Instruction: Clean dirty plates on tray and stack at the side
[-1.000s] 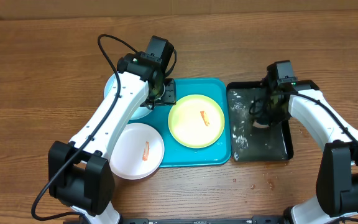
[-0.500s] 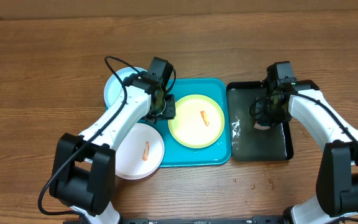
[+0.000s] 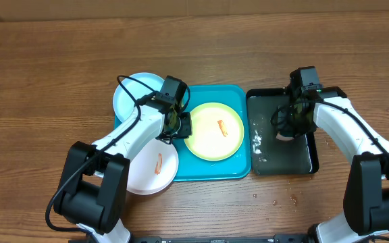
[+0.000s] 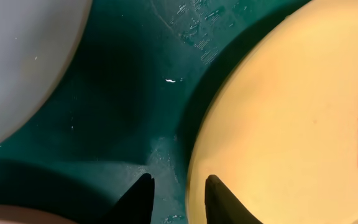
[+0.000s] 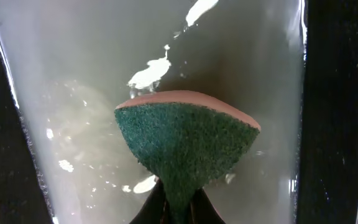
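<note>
Tabletop [image 3: 46,67], overhead: brown wood grain, carrying the turquoise tray [image 3: 238,170] in the middle and a black tray [image 3: 310,160] of water just beside its right edge.
Plates, overhead: the yellow-green plate [image 3: 208,142] lies inside the turquoise tray with an orange-red smear [image 3: 222,127] on it. The light blue plate [image 3: 128,98] lies over the tray's far left corner. The white plate [image 3: 147,174], also smeared, lies over its near left edge.
Left arm, overhead: stretches forward and angles right, with the left hand [image 3: 179,123] pointing down at the yellow-green plate's left rim.
Right arm, overhead: elbow out to the right, with the right hand [image 3: 290,127] lowered over the black tray.
Left hand, left wrist view: the dark fingertips [image 4: 143,196] stand apart, one over the tray floor, the other over the yellow-green plate, with the rim between them. They are released, not clamped.
Right hand, right wrist view: clenched on a green sponge [image 5: 188,146] with a pinkish backing. The sponge fans out beyond the pinch, over the water.
</note>
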